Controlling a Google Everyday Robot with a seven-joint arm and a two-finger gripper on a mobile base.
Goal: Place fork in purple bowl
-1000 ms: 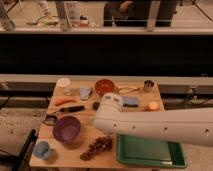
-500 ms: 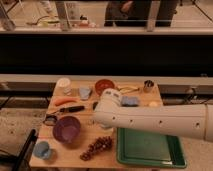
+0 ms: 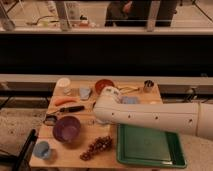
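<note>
Frankly, little of the job shows as done. In the one camera view, the white arm [image 3: 160,117] reaches in from the right across the wooden table [image 3: 75,151]. The gripper [image 3: 100,113] hangs at the arm's left end over the middle of the tabletop, just right of the purple bowl [image 3: 66,128] and left of the green tray [image 3: 122,150]. Its jaws are spread wide, though not fully, with nothing held that I can make out (the wrist covers most of what lies beneath it). The purple bowl sits near the table's front left, and its inside looks bare: no utensil lies in it or across its rim. The fork I cannot pick out for certain. I judge it lies on the wood under or right beside the arm's end, close to the black-handled knife [image 3: 72,108]. An orange-brown bowl [image 3: 104,85] stands farther back, a light-blue cup [image 3: 42,149] sits at the front left corner, and a bunch of grapes [image 3: 97,145] lies in front of the arm. By my reading the grasp, the short carry leftward and the drop into the bowl are all left to do.
</note>
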